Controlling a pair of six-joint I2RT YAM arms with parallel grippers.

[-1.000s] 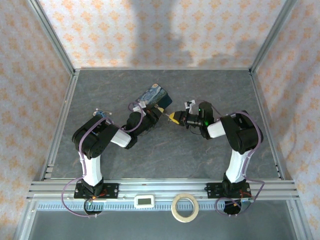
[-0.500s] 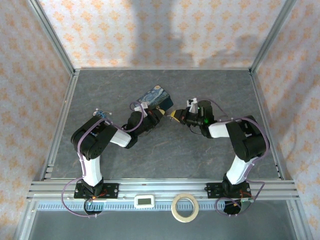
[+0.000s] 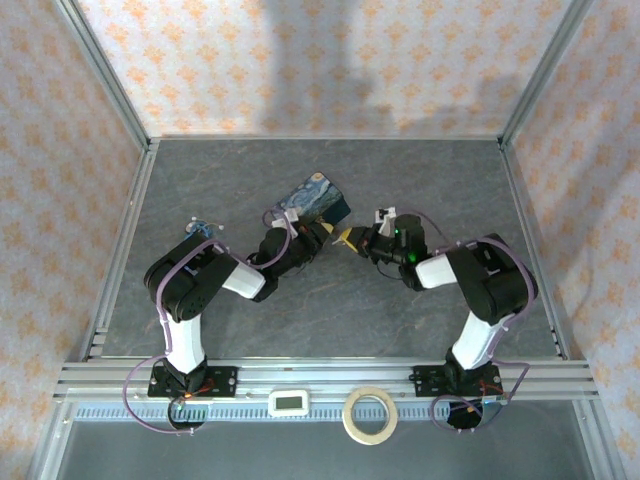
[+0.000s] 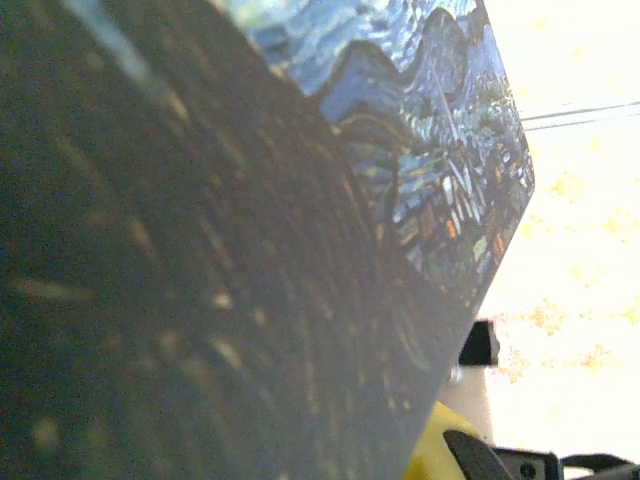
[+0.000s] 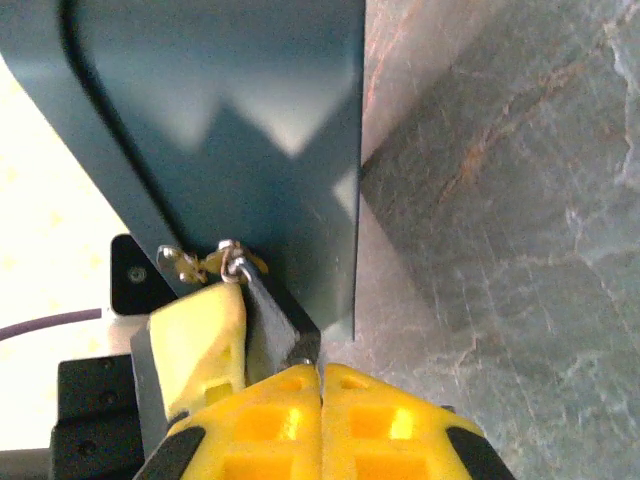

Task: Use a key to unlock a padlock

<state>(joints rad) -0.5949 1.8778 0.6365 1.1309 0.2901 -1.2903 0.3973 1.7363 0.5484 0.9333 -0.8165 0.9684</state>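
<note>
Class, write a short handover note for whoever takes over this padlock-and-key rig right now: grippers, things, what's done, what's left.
Left gripper: shut, at the near corner of the blue tin.
Right gripper: shut, facing the left one at close range.
Padlock: what looks like its small brass body and thin shackle sits at the tin's edge, just ahead of the right fingers.
Key: too small to make out; unclear whether either gripper holds it.
Done: both arms are at the lock.
Left: insert key, turn, free the shackle.
</note>
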